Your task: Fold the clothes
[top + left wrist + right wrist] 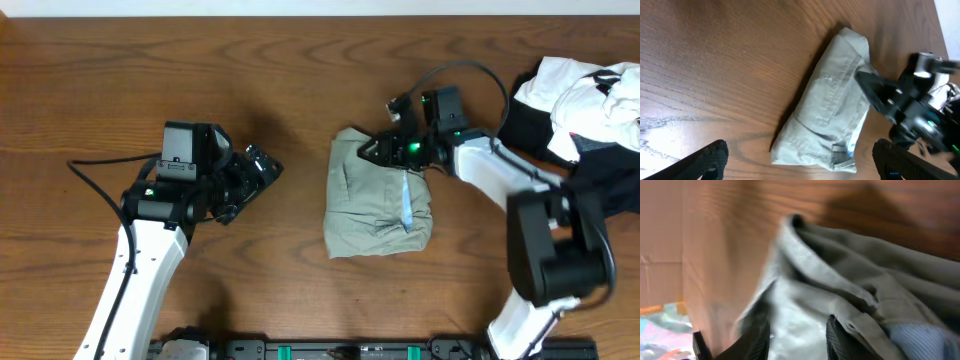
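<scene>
Clothes (378, 200) on this table (300, 60) include one khaki, grey-beige garment, folded into a thick, roughly rectangular bundle. It is soft and wrinkled, with stitched seams, a rounded upper left corner and a finely ribbed weave in the right wrist view. A pale blue strip (405, 205) shows along its right fold. The bundle lies flat at mid-table, well clear of every table edge. The table is glossy brown wood with a flowing grain.

Two arms are in view, white-linked with black joints. The left end effector (265, 172) hovers over bare wood left of the bundle, its jaws spread wide and holding nothing. An open strip of table separates it from the cloth. The right end effector (368, 150) sits at the bundle's upper right edge. Its two black fingers (757, 337) stand partly apart, with cloth lying flat in the gap rather than pinched.

One heap of black and white garments (585, 95), limp and crumpled, fills the far right corner, apart from the khaki bundle.
</scene>
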Controlling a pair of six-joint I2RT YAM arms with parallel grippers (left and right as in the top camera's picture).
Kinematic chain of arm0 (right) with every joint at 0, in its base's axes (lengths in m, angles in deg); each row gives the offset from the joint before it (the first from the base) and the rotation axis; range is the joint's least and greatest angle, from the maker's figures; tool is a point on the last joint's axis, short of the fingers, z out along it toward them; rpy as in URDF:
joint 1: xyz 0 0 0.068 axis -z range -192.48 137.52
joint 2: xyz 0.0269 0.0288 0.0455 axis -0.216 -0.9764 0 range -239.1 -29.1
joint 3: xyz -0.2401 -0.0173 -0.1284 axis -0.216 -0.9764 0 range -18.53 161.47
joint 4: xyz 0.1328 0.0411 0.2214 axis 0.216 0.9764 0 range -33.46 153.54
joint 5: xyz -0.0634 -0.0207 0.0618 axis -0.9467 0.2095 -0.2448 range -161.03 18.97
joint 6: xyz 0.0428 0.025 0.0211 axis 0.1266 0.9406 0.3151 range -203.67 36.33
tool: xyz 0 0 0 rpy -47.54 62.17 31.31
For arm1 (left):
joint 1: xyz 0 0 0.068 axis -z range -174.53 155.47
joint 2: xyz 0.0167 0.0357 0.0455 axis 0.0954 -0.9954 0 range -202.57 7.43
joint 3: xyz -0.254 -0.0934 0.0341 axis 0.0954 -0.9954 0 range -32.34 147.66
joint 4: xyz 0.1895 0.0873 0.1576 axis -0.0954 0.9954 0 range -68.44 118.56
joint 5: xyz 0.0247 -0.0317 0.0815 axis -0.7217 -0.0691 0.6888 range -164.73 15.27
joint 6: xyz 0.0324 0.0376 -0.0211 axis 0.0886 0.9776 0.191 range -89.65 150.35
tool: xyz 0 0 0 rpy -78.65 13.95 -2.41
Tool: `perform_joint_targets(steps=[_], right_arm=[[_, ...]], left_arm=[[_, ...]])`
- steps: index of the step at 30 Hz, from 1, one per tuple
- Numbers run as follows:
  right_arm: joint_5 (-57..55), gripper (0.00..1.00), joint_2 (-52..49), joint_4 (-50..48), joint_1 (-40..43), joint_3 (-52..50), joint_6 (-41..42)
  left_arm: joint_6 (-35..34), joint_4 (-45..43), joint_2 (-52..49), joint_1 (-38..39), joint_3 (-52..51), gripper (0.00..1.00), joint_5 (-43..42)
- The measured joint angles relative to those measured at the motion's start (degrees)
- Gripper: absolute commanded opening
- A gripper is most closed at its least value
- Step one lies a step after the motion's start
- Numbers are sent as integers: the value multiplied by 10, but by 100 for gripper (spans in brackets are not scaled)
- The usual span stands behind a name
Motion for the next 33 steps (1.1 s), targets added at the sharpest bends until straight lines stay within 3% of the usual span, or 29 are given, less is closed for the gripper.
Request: perform_joint_targets(steps=[4,11,19,24,26,28,33], right_arm=[[38,25,-49,-3,28,0,-7],[67,23,-45,9,42,3,-17],[103,28,126,36,57,1,1],[146,24,241,163,40,7,-14],[148,16,251,219,23,7,-35],[141,15,248,252,2,3,-48],[110,18,243,198,-52,-59,-57]], left_arm=[[4,2,0,0,0,94,0],[7,2,0,0,0,94,0],[11,2,0,0,0,94,0],[13,4,0,0,0,94,0],[13,4,0,0,0,94,0],[13,4,0,0,0,94,0],[13,9,0,0,0,94,0]])
